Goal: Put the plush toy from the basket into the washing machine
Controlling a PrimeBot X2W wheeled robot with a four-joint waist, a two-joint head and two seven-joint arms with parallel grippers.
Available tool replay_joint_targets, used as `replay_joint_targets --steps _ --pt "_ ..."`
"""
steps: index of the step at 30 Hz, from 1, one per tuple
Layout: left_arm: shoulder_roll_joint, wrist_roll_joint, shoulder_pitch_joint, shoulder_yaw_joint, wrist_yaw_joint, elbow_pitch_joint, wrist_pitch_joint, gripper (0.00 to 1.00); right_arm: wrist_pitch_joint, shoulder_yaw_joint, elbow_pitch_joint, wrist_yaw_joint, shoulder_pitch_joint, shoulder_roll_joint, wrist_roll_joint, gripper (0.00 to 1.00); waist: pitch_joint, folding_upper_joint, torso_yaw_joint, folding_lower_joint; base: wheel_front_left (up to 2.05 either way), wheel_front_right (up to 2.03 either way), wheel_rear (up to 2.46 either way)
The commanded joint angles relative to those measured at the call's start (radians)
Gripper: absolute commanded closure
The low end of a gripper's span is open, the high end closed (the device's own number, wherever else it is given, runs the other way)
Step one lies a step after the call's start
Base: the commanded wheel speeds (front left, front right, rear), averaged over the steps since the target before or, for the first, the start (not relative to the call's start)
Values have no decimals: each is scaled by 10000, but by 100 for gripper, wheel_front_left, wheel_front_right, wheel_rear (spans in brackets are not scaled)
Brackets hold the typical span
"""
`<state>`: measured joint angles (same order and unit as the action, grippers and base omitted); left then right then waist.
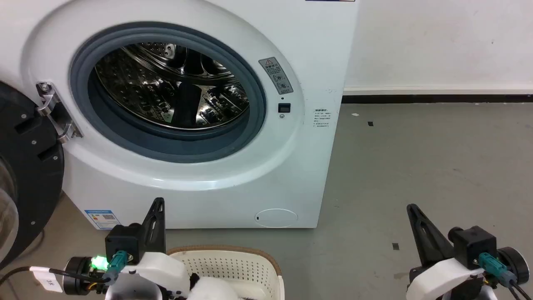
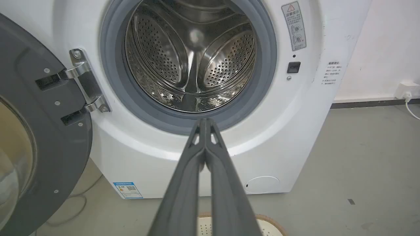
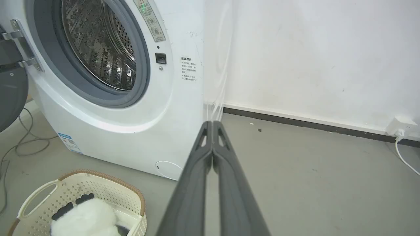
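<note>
LAUNDRY CORNER: My left pincer (image 1: 158, 203) stands with its two dark fingers pressed together and nothing between them. It points up at the left end of the basket (image 1: 233, 266). The cream-white, brown-rimmed basket sits on the grey floor (image 1: 416, 166) just in front of the washing machine (image 1: 291, 175).

The plush toy (image 3: 87, 218) lies inside the basket, a mound of white fluff with black limbs showing at its edges. Neither of my pincers touches it. In the right wrist view it fills much of the basket's bottom, with one pale side handle beside it.

The machine's dark round door (image 1: 29, 166) hangs wide open on the left, held by a metal hinge (image 1: 54, 110). Inside the grey gasket (image 1: 254, 125) the shiny perforated drum (image 1: 175, 87) is in plain sight. In the left wrist view my left fingers line up with the lower lip of the porthole.

My right pincer (image 1: 411, 207) is likewise closed on nothing. It points up over bare floor, well to the right of the basket and past the machine's right front corner. A white wall (image 3: 311, 55) runs behind it.
</note>
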<state>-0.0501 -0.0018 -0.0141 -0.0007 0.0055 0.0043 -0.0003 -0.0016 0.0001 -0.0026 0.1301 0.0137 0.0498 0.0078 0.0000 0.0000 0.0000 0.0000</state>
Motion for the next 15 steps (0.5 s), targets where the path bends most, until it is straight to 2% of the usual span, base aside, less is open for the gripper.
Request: replay_joint_targets --steps 1,15 --pt "-1 18 141 7 -55 -43 3 100 16 -1 26 6 -137 4 -78 100 0 0 0 0 0 0 0" --pt "-1 18 141 7 -55 -43 3 100 16 -1 26 6 -137 4 -78 100 0 0 0 0 0 0 0"
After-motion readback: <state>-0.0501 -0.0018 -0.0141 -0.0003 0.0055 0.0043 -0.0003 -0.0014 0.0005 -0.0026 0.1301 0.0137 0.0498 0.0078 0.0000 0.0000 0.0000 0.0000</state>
